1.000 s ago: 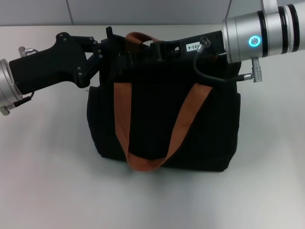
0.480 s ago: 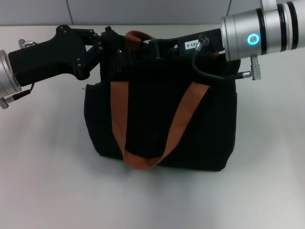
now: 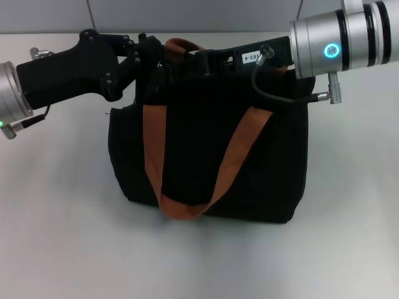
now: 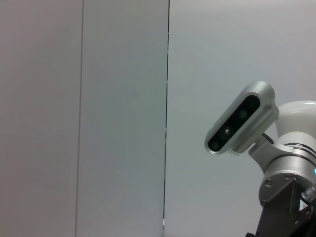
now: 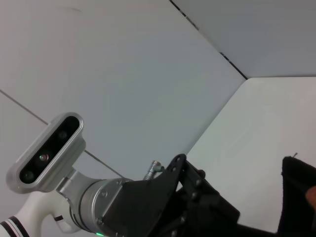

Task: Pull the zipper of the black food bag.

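The black food bag (image 3: 199,134) stands upright in the middle of the table in the head view, its front brown-orange handle (image 3: 181,208) hanging down the front and its rear handle (image 3: 181,45) arching over the top. My left gripper (image 3: 148,53) is at the bag's top left corner, against the fabric. My right gripper (image 3: 211,62) is on the bag's top edge near the middle. The zipper pull is hidden behind the grippers and the dark fabric. A corner of the bag (image 5: 298,197) shows in the right wrist view.
The bag stands on a white table (image 3: 56,218), with a grey wall (image 3: 187,12) behind. The right wrist view shows my left arm (image 5: 148,207) and its wrist camera (image 5: 47,150). The left wrist view shows the wall and my right arm's wrist camera (image 4: 242,118).
My left arm has risen and moved slightly right at the bag's top left corner. The bag's left side and front handle have shifted a little left. The right arm has barely moved.
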Motion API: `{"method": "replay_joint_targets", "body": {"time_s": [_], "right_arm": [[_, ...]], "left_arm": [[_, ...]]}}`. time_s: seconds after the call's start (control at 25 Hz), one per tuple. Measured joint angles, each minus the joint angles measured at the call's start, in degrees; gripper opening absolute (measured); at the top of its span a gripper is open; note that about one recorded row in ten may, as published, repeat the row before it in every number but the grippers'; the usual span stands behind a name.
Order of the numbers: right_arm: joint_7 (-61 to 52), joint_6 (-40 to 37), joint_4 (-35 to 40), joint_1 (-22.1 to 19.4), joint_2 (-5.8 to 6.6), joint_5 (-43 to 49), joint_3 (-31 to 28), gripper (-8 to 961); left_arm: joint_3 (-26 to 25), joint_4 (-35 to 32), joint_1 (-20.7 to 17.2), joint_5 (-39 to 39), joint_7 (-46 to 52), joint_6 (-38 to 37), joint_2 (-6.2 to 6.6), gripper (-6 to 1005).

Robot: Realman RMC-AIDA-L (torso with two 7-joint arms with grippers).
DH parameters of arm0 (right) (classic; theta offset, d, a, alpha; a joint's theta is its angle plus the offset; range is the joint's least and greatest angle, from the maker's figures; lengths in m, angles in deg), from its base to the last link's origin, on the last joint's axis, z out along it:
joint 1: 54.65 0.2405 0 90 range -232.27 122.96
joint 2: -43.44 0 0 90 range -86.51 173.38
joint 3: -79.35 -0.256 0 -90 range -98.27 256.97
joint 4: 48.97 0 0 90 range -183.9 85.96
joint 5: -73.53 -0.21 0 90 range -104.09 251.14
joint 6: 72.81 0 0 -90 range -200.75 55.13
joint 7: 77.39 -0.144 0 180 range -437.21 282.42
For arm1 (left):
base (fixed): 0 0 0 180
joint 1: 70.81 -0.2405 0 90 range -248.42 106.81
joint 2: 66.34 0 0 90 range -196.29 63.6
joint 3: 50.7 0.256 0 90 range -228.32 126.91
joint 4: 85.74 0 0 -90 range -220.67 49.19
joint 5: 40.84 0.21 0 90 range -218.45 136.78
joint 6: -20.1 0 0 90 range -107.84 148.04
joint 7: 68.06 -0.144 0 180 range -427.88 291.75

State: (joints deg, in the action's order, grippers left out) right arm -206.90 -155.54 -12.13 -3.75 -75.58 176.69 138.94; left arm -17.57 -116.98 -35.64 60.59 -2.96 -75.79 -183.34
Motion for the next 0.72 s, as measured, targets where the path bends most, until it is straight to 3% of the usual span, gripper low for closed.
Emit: {"method": "replay_joint_targets", "body": {"time_s": [0.72], "right_arm": [[0.8,0.0,0.6,-0.3,0.01,-0.4,-0.1,302]], "left_arm": [[-0.2,-2.1,-0.3,0.0,5.9,-1.1,0.42,21]]}}
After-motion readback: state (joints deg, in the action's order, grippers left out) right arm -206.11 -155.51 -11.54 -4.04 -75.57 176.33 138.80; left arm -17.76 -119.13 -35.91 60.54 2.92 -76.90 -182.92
